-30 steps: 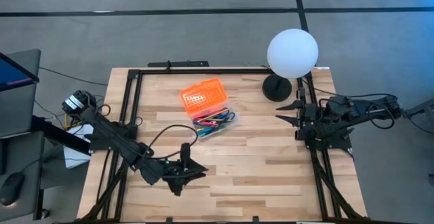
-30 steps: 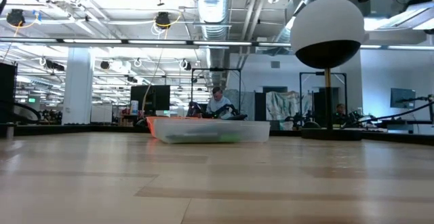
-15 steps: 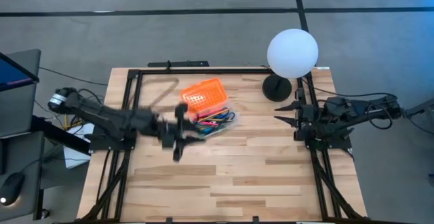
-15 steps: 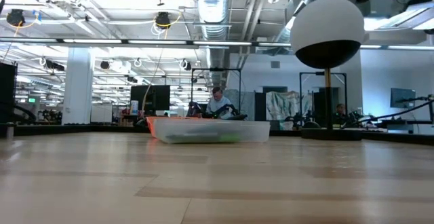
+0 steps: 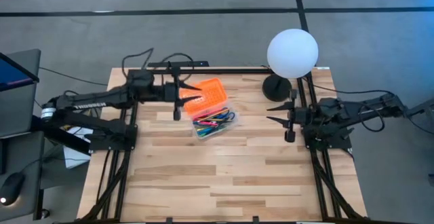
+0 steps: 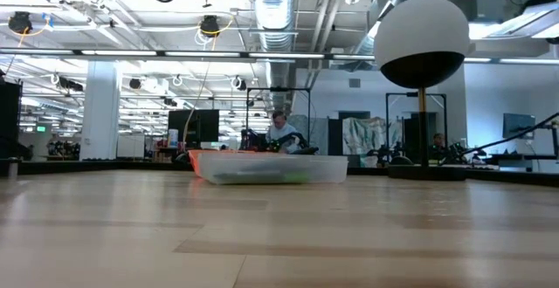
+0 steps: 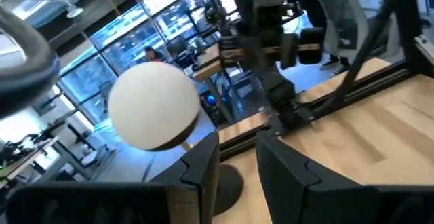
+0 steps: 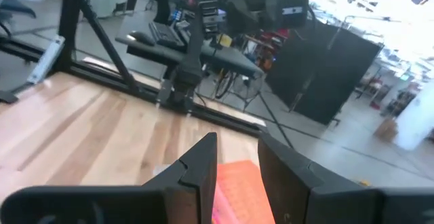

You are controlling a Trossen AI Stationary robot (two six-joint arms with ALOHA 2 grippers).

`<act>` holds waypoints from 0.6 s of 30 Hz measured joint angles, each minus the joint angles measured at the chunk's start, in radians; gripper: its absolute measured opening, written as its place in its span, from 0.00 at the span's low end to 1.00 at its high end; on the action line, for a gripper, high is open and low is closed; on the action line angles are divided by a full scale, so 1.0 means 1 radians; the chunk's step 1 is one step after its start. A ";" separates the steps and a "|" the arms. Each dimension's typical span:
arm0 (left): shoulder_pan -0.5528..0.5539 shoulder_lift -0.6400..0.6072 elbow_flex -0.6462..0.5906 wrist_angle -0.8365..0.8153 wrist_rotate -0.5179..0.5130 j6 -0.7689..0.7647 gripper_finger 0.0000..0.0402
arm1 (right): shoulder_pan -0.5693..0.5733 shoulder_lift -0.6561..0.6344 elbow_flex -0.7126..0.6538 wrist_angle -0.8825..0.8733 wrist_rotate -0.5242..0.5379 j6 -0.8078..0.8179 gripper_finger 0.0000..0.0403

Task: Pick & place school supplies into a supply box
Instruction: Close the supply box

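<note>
Orange ribbed lid [image 5: 204, 94] lies just ahead of my left pincer [image 5: 178, 96], which hangs above the far part of the worktop [image 5: 224, 176] with nothing in it; its fingers [image 7: 203, 166] stand a narrow gap apart. The lid leans open off the supply box [image 5: 211, 119], a clear case just on the near side of it and nearer the worktop's middle, with the school supplies [image 5: 214, 121] lying inside in green, pink, blue and yellow. My right pincer [image 5: 288, 119] waits over the right edge, pointing toward the box from well apart, likewise slightly parted and bare. The white globe lamp [image 5: 292, 53] stands just beside that pincer, at the far corner.
</note>
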 joint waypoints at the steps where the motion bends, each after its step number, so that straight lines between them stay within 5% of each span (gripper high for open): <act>1: 0.024 -0.009 0.000 -0.014 0.024 -0.005 0.23 | -0.008 0.007 0.000 0.008 -0.001 -0.012 0.25; 8: 0.172 -0.084 0.000 -0.155 0.171 -0.056 0.23 | -0.148 0.014 0.000 0.011 -0.153 0.012 0.25; 18: 0.287 -0.226 -0.051 -0.269 0.218 -0.057 0.23 | -0.404 0.014 0.000 -0.024 -0.387 0.049 0.25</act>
